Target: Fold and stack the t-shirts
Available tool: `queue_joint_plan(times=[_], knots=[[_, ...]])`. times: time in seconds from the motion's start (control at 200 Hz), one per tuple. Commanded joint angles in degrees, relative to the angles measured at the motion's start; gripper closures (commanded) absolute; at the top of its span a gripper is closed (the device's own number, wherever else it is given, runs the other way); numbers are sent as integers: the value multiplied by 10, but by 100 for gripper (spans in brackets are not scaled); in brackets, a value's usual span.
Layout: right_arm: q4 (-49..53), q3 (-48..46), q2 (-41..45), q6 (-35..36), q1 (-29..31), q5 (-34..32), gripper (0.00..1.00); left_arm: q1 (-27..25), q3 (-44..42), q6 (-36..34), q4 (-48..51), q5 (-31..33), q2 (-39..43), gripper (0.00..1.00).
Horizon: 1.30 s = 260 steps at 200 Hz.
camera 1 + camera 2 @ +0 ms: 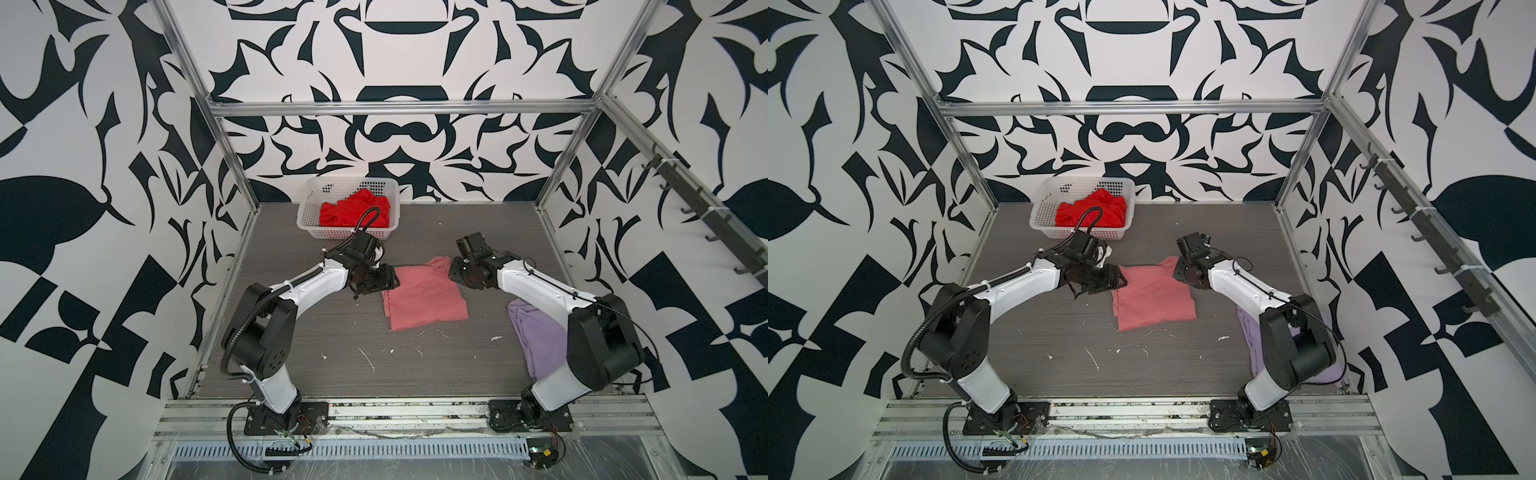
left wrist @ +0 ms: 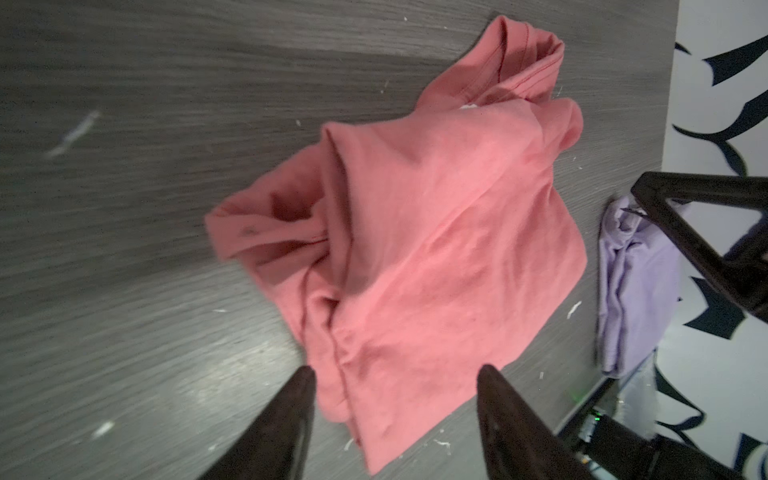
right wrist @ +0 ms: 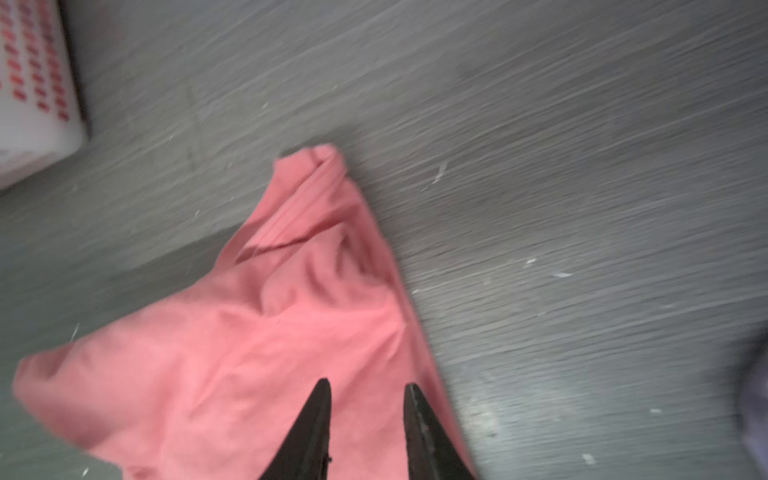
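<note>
On the surface, in both top views, the pink shirt lies half-folded at the middle. The left hand hangs at its far left corner and the right hand at its far right corner, so both are equally near. The lavender shirt lies folded to the right, partly under the right arm. The red shirt sits in the basket.

From the left wrist, the left hand is spread wide and empty, with the pink shirt just beyond.

From the right wrist, the right hand is slightly apart over the cloth, with nothing pinched. Stacking probably means a rightward carry.
</note>
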<state>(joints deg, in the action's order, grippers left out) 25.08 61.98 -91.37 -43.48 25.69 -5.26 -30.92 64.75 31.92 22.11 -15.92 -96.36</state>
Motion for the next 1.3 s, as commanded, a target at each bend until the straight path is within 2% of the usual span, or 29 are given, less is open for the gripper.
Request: queue_joint_plan(times=[0.0, 0.085, 0.32, 0.575, 0.705, 0.935, 1.015, 1.195, 1.295], knots=[[-21, 19, -31, -26, 22, 17, 65, 20, -33, -17, -14, 48, 6, 30], [-32, 29, -62, -37, 34, 29, 65, 32, -40, -22, -29, 45, -4, 27], [-47, 45, -129, -68, 53, 42, 65, 36, -46, -5, -100, -13, -55, 17], [-31, 37, -163, -94, 54, 56, 65, 36, -70, 18, -150, -117, -111, 11], [-36, 25, -178, -109, 54, 76, 66, 37, -85, 22, -166, -146, -129, 11], [-65, -10, -183, -124, 55, 102, 66, 34, -143, 107, -288, -172, -139, 13], [-75, -11, -187, -121, 55, 109, 67, 27, -154, 140, -340, -172, -144, 13], [-89, -10, -202, -115, 55, 124, 67, -5, -149, 168, -386, -138, -159, 14], [-93, -17, -201, -111, 55, 127, 67, -6, -171, 219, -468, -134, -169, 27]])
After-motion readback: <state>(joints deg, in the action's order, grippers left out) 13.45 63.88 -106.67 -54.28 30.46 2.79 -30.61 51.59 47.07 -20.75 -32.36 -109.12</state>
